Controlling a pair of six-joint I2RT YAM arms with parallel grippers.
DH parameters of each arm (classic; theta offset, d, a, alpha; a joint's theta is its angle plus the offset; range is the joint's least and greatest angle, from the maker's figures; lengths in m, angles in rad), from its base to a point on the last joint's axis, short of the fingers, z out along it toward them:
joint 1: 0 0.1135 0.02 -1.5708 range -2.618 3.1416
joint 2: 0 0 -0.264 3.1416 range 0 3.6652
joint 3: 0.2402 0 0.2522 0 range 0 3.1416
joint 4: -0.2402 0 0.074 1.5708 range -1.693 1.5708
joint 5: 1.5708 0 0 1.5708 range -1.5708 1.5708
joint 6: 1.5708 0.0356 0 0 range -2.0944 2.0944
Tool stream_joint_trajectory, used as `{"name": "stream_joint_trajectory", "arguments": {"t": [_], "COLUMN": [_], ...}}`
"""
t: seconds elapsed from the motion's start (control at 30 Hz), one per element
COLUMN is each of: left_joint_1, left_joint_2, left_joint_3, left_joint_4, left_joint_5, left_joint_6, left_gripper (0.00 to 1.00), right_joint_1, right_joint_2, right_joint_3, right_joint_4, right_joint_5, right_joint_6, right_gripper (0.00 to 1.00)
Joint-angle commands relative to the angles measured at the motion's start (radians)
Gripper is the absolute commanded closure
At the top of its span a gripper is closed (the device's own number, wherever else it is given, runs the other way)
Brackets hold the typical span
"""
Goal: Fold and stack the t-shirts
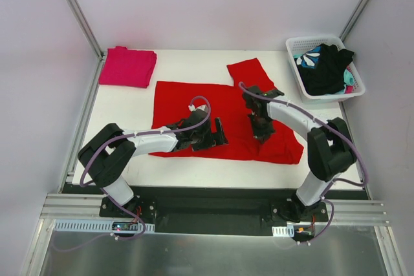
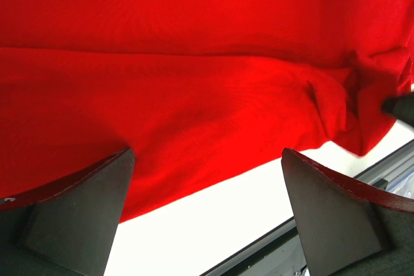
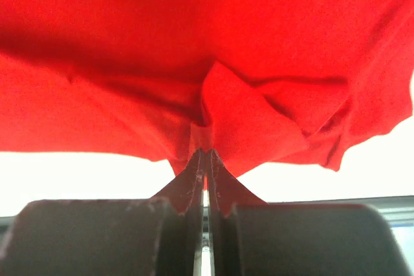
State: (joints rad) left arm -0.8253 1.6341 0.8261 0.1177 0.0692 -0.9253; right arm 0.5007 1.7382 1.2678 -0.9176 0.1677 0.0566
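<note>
**Red Shirt Spread Out, One Claw Pinching It**

The white table (image 1: 194,63) holds everything. The big red t-shirt (image 1: 184,98) lies in the middle of it, mostly flat. Its right side is bunched up and wrinkly, and one red flap sticks out toward the far side.

The pink t-shirt (image 1: 127,66) sits folded at the far left corner of the table, well apart from the red one.

A white basket (image 1: 294,63) stands at the far right corner. A black garment (image 1: 326,72) fills most of it and hangs over the rim. A teal-and-white garment (image 1: 305,59) peeks out next to the black one.

Both arms reach out over the red shirt. The left gripper (image 1: 218,132) is down low at the near edge of the shirt. In the left wrist view its two fingers (image 2: 77,211) are spread wide, with red cloth and a strip of white table between them. They hold nothing.

The right gripper (image 1: 262,132) is over the wrinkly right side. In the right wrist view its fingers (image 3: 194,172) are squeezed tight together on a small pinch of the red shirt, and the cloth puckers up around them.
</note>
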Motion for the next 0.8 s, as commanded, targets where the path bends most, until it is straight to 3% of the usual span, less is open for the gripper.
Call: {"name": "stream_joint_trajectory", "arguments": {"t": [0.0, 0.27, 0.33, 0.5, 0.6, 0.77], "left_joint_1": [-0.012, -0.012, -0.014, -0.014, -0.012, -0.014], "left_joint_2": [-0.016, -0.014, -0.011, -0.006, -0.013, -0.01], "left_joint_3": [-0.028, -0.027, -0.027, -0.025, -0.031, -0.028], "left_joint_4": [-0.089, -0.087, -0.089, -0.089, -0.089, -0.089], "left_joint_5": [-0.017, -0.023, -0.022, -0.019, -0.025, -0.022], "left_joint_6": [0.006, 0.005, 0.005, 0.006, 0.005, 0.005], "left_gripper": [0.01, 0.01, 0.01, 0.01, 0.01, 0.01], "right_joint_1": [0.077, 0.249, 0.291, 0.309, 0.311, 0.291], "right_joint_2": [-0.094, -0.124, -0.127, -0.152, -0.186, -0.212], "right_joint_3": [-0.152, -0.295, -0.294, -0.22, -0.141, -0.058], "right_joint_4": [-0.023, 0.002, -0.004, -0.05, -0.099, -0.148], "right_joint_5": [-0.036, -0.045, -0.037, -0.016, 0.021, 0.072], "right_joint_6": [0.08, 0.199, 0.216, 0.224, 0.206, 0.172], "right_gripper": [0.98, 0.92, 0.86, 0.77, 0.65, 0.6]}}
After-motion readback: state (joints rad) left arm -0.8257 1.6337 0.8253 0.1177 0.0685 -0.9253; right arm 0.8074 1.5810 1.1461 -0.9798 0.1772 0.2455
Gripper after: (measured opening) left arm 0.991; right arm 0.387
